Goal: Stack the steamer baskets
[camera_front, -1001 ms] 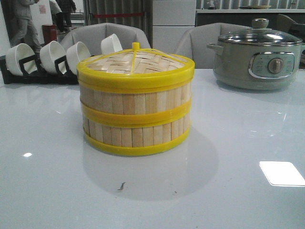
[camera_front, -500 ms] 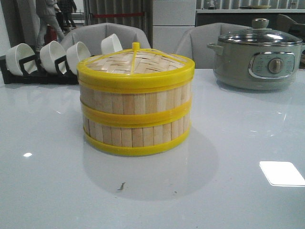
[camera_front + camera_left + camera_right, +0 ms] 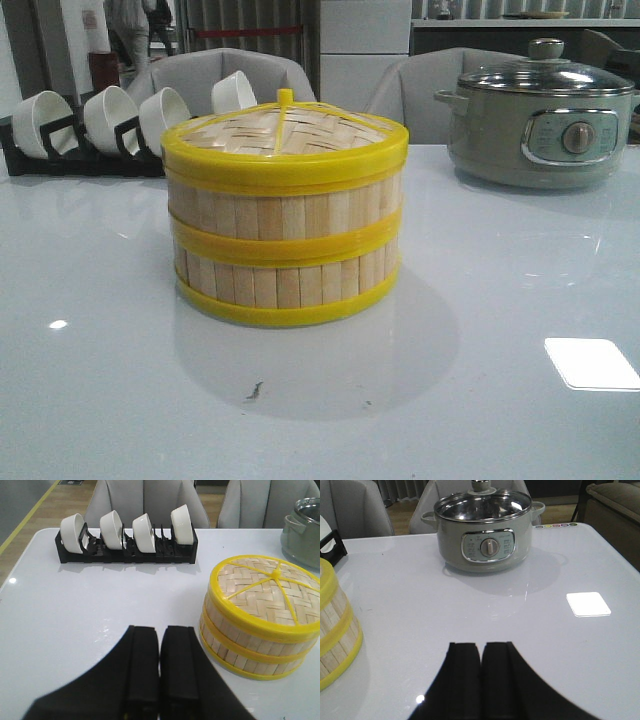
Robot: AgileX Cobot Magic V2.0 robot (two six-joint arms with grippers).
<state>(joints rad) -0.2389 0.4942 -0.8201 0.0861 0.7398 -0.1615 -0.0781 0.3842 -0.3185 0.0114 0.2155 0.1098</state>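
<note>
Steamer baskets (image 3: 285, 235) sit stacked one on the other mid-surface (image 3: 500, 300), capped by a woven lid (image 3: 285, 130). Behind them a rack of white bowls (image 3: 120, 125) stands to the left, a grey-green pot (image 3: 540, 120) to the right. Left claw (image 3: 159, 665) and right claw (image 3: 480, 680) are each pressed together, holding nothing, both apart from the stack.

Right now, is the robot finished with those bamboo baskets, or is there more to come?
It looks finished. The two steamer baskets sit one on the other, edges lined up, with the woven lid on top. Nothing is in hand: the left gripper and right gripper are both shut, empty and apart from the stack. Nothing seems left to do.
</note>
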